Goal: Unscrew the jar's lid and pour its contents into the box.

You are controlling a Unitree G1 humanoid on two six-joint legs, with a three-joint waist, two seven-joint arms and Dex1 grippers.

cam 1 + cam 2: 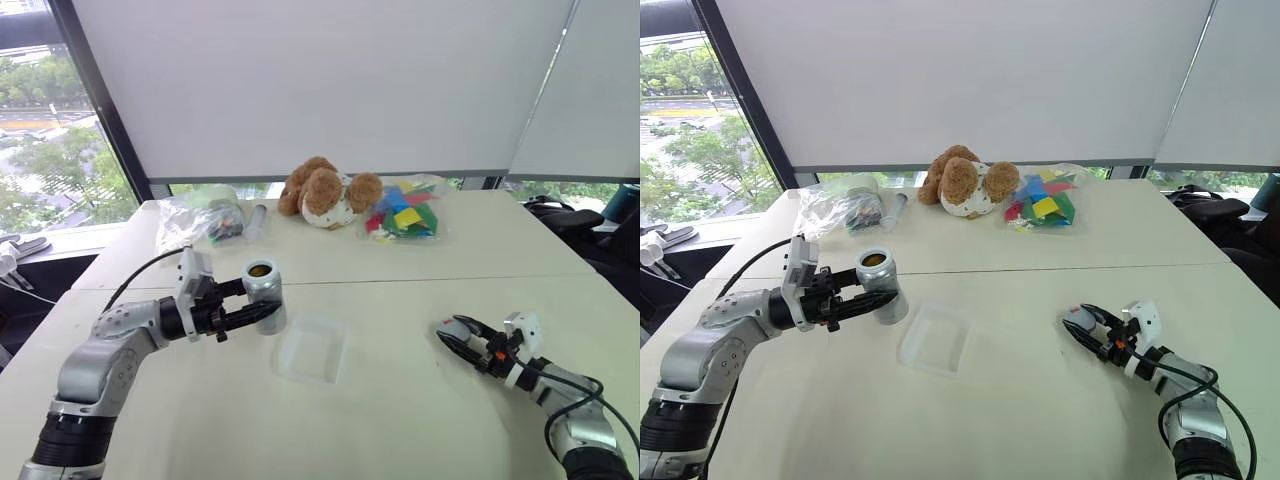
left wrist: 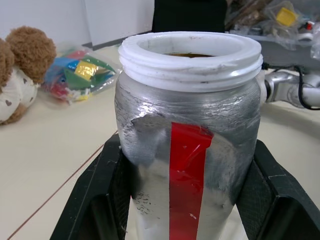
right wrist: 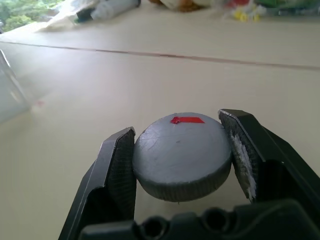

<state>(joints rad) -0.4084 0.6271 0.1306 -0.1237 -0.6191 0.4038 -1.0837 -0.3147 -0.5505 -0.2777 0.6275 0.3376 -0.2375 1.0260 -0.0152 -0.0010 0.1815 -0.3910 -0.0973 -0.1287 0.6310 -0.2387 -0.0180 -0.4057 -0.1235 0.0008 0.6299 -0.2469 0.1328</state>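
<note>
Two grips I log: left gripper (image 1: pixel 262 312) clamps the open jar (image 1: pixel 263 293) upright, left of the box (image 1: pixel 312 351); right gripper (image 1: pixel 452 337) pinches the lid (image 3: pixel 181 155) near the table (image 1: pixel 400 420).

silver-grey jar (image 2: pixel 187 150) with red stripe and white rim, grey lid (image 3: pixel 181 155) with red mark, clear box (image 1: pixel 312 350)

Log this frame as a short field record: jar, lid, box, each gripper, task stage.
jar: open-topped, upright, silver-grey jar with red stripe, held above the table
lid: lid off the jar, between the right gripper's fingers, low over the table
box: clear box, on the table beside the jar, nothing visible inside
left gripper: left gripper shut on the jar's sides
right gripper: right gripper shut on the lid, off to the right
contents: brown contents visible through the mouth
task stage: unscrewed; pouring not yet begun
</note>
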